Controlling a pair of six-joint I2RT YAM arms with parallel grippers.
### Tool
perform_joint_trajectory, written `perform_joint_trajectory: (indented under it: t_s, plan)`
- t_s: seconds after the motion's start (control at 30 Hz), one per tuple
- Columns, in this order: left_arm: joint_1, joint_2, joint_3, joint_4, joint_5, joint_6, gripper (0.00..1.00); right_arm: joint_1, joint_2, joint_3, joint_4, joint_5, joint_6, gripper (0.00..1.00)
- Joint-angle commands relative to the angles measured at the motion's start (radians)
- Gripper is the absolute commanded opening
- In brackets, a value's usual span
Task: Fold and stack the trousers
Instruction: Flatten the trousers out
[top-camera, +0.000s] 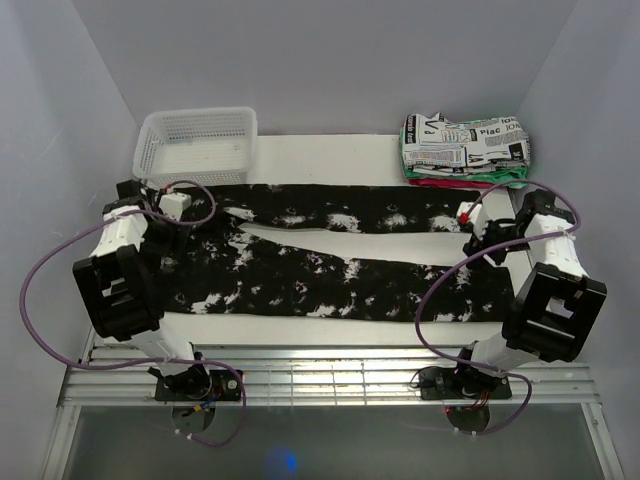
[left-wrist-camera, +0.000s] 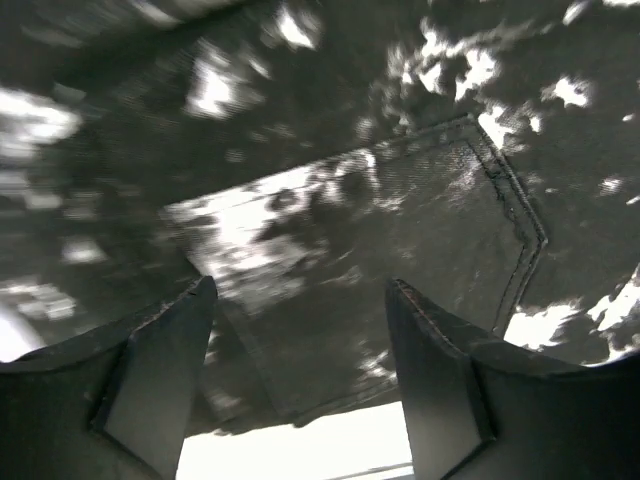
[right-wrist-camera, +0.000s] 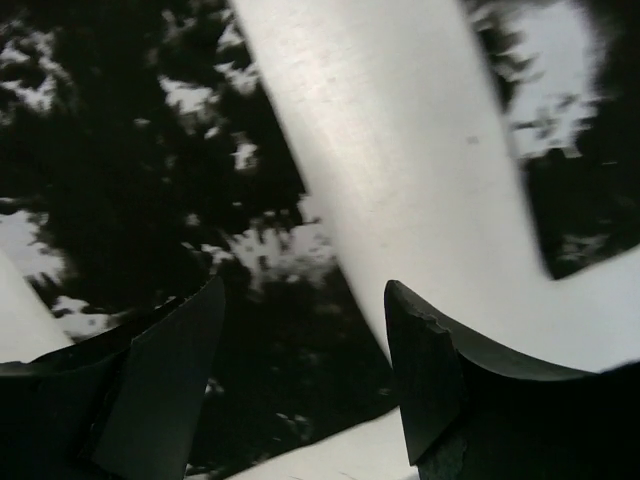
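The black trousers (top-camera: 330, 255) with white splotches lie spread flat across the table, waist at the left, two legs running right with a white gap between them. My left gripper (top-camera: 178, 235) hovers open over the waist end; its wrist view shows a back pocket (left-wrist-camera: 400, 240) and the waist edge between my open fingers (left-wrist-camera: 160, 380). My right gripper (top-camera: 478, 240) hovers open over the leg cuffs; its wrist view shows the near leg's fabric (right-wrist-camera: 150, 200) and the bare table strip (right-wrist-camera: 400, 170) between the legs. Neither holds anything.
A white plastic basket (top-camera: 196, 145) stands at the back left. A stack of folded cloths, newspaper-print on top (top-camera: 465, 145), sits at the back right. Purple cables loop beside both arms. A metal rail (top-camera: 330, 375) runs along the near edge.
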Motion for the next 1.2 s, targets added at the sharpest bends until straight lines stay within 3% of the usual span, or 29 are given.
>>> perform_joint_trajectory:
  t_s: [0.0, 0.23, 0.37, 0.5, 0.63, 0.67, 0.8, 1.07, 1.17]
  plan:
    - [0.014, 0.053, -0.056, 0.002, 0.043, -0.067, 0.78, 0.025, -0.015, -0.093, -0.023, 0.095, 0.081, 0.70]
    - [0.014, 0.074, -0.200, 0.037, 0.011, -0.044, 0.76, 0.034, 0.056, -0.242, 0.129, 0.271, 0.122, 0.69]
    - [0.014, 0.013, -0.297, 0.030, -0.032, 0.025, 0.76, 0.014, 0.068, -0.262, 0.127, 0.365, 0.092, 0.62]
    - [0.014, -0.086, -0.347, -0.004, -0.052, 0.117, 0.77, -0.021, 0.044, -0.163, 0.035, 0.293, 0.044, 0.62]
    - [0.014, -0.140, -0.240, -0.070, 0.023, 0.123, 0.80, -0.015, 0.080, 0.059, 0.016, 0.086, 0.176, 0.69]
    - [0.014, -0.131, -0.204, -0.085, 0.044, 0.112, 0.80, -0.009, 0.096, 0.100, 0.042, 0.042, 0.288, 0.69]
    - [0.000, -0.047, -0.015, -0.131, 0.155, 0.042, 0.81, 0.038, 0.200, 0.249, 0.184, 0.024, 0.412, 0.67]
    - [-0.066, 0.129, 0.160, -0.102, 0.310, -0.139, 0.81, 0.153, 0.346, 0.267, 0.280, 0.064, 0.224, 0.62]
    - [-0.066, 0.176, 0.176, -0.075, 0.310, -0.202, 0.81, 0.189, 0.373, 0.238, 0.355, 0.115, 0.168, 0.66]
